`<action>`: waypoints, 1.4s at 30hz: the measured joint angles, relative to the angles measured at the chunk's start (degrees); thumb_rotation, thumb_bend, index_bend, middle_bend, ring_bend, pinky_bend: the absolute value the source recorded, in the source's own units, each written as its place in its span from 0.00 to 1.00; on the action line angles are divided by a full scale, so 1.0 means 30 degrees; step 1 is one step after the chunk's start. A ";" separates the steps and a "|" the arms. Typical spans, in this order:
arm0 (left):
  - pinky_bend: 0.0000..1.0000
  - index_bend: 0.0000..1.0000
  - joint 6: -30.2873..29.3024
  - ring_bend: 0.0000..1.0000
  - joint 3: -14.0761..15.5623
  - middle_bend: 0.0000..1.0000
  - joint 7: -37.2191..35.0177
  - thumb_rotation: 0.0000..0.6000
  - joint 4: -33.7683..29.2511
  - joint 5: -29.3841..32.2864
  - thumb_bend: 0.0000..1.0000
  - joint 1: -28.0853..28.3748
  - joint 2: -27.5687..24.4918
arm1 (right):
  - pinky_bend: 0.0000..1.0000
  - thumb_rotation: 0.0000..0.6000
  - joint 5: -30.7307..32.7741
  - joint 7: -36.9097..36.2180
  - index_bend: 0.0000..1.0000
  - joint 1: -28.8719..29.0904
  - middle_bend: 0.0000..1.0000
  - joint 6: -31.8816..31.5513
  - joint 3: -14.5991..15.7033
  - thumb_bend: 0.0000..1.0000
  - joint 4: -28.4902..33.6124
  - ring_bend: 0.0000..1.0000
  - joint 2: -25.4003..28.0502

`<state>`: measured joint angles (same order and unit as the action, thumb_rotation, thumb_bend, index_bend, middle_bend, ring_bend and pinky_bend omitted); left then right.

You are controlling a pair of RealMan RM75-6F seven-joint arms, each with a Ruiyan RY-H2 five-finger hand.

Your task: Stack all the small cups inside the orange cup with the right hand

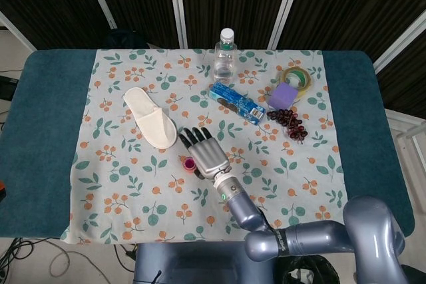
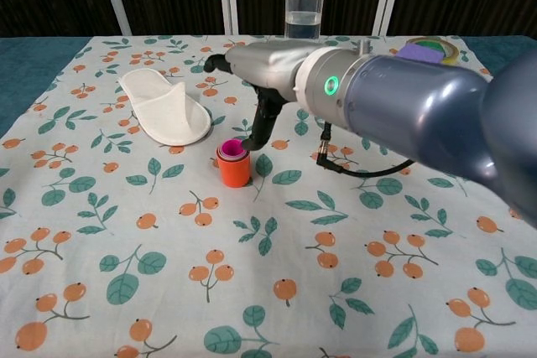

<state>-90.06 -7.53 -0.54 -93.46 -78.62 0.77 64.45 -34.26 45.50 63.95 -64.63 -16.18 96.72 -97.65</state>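
— Where the big grey arm fills the near right of the chest view, can you make out the right hand (image 2: 252, 69)?
— Only partly. It hovers just above and behind the orange cup (image 2: 234, 169), holding nothing, fingers (image 1: 193, 138) stretched out and apart in the head view; from the chest only one dark finger hanging down shows clearly.
— And the small cups?
— A magenta cup (image 2: 232, 150) sits nested in the orange one, rims of others ringed around it; I can't tell how many. From above, the hand covers little of the stack.
— The left hand?
— Out of both views.
— Farther back on the surface (image 1: 46, 131)?
— A white slipper (image 2: 165, 106) left of the cups on the floral cloth (image 2: 109, 232), then a blue packet (image 1: 233, 103), dark grapes, a purple block (image 1: 284, 96) with a tape roll (image 1: 297, 76) behind it, and a water bottle (image 1: 225, 54), its cap cut off in the chest view.
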 measured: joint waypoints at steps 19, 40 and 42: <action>0.00 0.13 -0.0199 0.00 -0.0261 0.00 0.0282 1.00 0.0034 0.0152 0.73 0.0063 0.0101 | 0.05 1.00 -0.9684 -0.5958 0.00 -1.0192 0.00 -0.7306 0.5311 0.29 0.6457 0.00 1.0863; 0.00 0.13 -0.0477 0.00 -0.0189 0.00 0.0415 1.00 0.0026 -0.0198 0.73 0.0039 0.0149 | 0.05 1.00 -1.4950 -0.8883 0.00 -1.7963 0.00 -1.2101 0.8260 0.29 0.0087 0.00 0.9365; 0.00 0.13 -0.0500 0.00 -0.0179 0.00 0.0383 1.00 0.0053 -0.0225 0.73 0.0025 0.0137 | 0.05 1.00 -1.4958 -0.8883 0.00 -1.8038 0.00 -1.1728 0.8212 0.29 0.0259 0.00 0.9575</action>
<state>-91.56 -8.06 0.61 -93.30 -79.29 0.85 64.86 -79.13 18.85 9.84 -99.82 8.45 97.50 -68.93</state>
